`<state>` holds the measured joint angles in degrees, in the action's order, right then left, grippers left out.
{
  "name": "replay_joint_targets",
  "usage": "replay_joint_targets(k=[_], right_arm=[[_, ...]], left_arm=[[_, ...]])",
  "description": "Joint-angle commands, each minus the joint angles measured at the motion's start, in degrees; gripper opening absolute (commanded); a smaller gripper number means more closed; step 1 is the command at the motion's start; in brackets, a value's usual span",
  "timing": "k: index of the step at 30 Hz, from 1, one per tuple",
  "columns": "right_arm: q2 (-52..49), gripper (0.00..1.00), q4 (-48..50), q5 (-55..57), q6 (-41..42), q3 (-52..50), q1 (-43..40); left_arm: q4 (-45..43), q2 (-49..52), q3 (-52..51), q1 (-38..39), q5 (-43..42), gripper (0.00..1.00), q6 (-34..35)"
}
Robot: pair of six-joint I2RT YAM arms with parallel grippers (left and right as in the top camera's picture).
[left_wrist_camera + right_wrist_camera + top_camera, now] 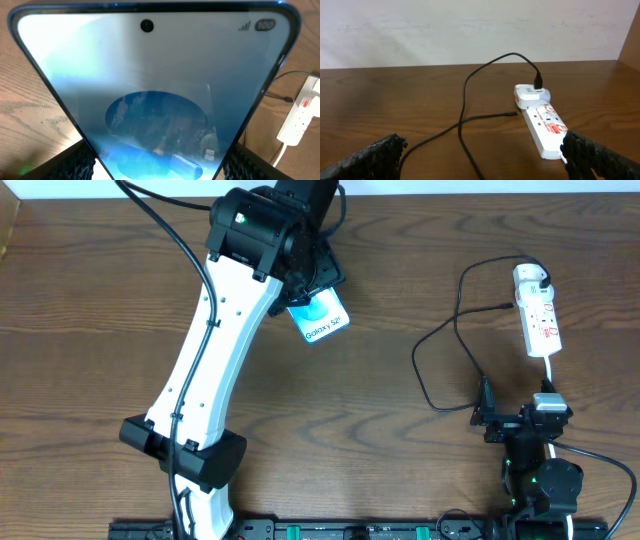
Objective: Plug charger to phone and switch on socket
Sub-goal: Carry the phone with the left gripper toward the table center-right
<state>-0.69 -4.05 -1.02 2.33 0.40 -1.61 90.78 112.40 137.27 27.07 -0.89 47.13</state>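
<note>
Left claw point(160, 164) grips phone point(150, 75) by its edges, right claw point(482, 161) gapes empty: steady the phone, then fetch charger tip point(512, 114).

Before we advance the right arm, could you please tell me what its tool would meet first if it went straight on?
Probably the black charger cable, lying on the table just ahead of the open right tool. The socket sits beyond it, towards the right. Depth is unclear.

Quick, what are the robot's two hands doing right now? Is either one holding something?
Left hand: closed on the phone.
Right hand: open, holding nothing.
</note>
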Motion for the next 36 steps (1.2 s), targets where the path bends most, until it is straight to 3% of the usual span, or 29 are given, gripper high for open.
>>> replay_joint_targets(k=[1,12,36], right_arm=[[0.3,0.99,-0.2,0.5,0.4,-0.1,0.4],[0.3,0.99,-0.2,0.5,0.4,-0.1,0.4],[0.3,0.99,-0.2,0.5,0.4,-0.1,0.4]], left_arm=[[-0.3,0.8,-1.6,-0.2,0.5,0.57,1.7],[-1.1,0.8,-7.4,-0.2,-3.2,0.57,1.6],[-20.5,0.8,-30.2,-0.2,-13.4,0.57,1.7]])
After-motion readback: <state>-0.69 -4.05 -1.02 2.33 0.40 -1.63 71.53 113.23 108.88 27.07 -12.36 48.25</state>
